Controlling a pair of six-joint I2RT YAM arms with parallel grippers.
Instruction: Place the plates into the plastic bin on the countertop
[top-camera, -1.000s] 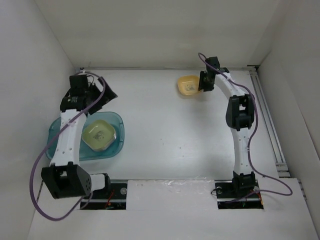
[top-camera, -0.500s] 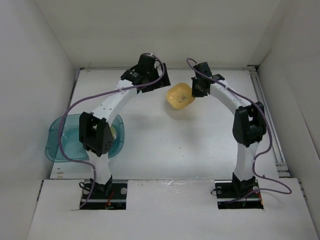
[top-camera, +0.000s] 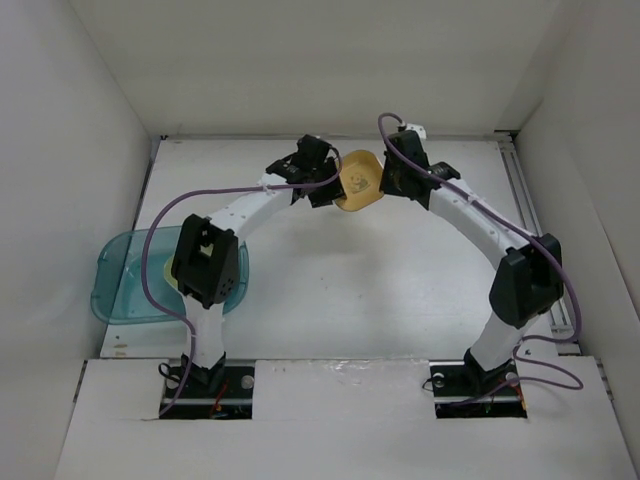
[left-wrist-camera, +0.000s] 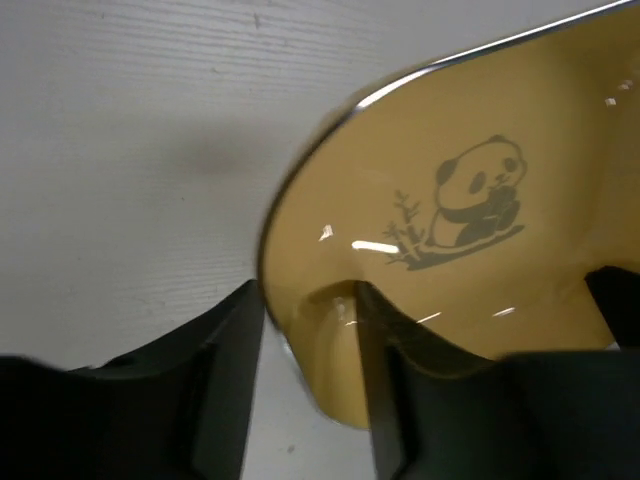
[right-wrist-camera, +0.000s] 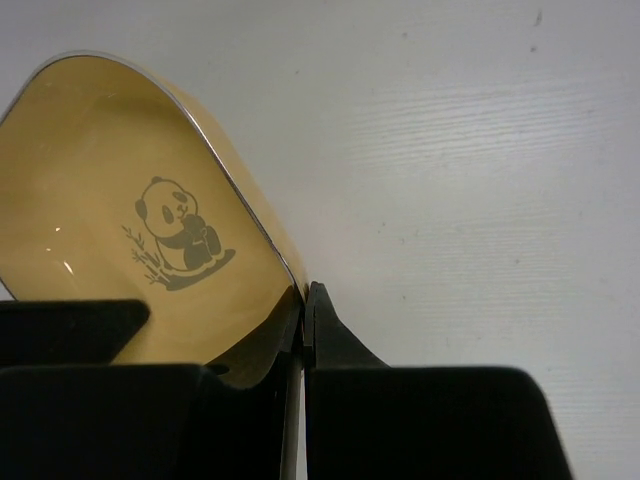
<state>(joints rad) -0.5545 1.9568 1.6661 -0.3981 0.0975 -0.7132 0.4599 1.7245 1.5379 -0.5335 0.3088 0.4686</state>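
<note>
yellow-orange rounded-square dish (top-camera: 358, 180), dark panda print, tilted above white counter (top-camera: 350, 280). right claw (right-wrist-camera: 303, 310) pinches its rim; left claw (left-wrist-camera: 308, 340) straddles opposite rim, grip unclear. white walls (top-camera: 300, 60).

White arm links (top-camera: 247, 209), black joints (top-camera: 207, 263), looping purple cables (top-camera: 160, 215).

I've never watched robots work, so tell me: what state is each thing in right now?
Yellow plate: tilted, off the counter, between both arms.
Right end effector: shut on the plate's rim.
Left end effector: jaws straddle the opposite rim; whether it's clamped is unclear.
Blue bin: on the counter, with a dish inside, partly hidden.
</note>
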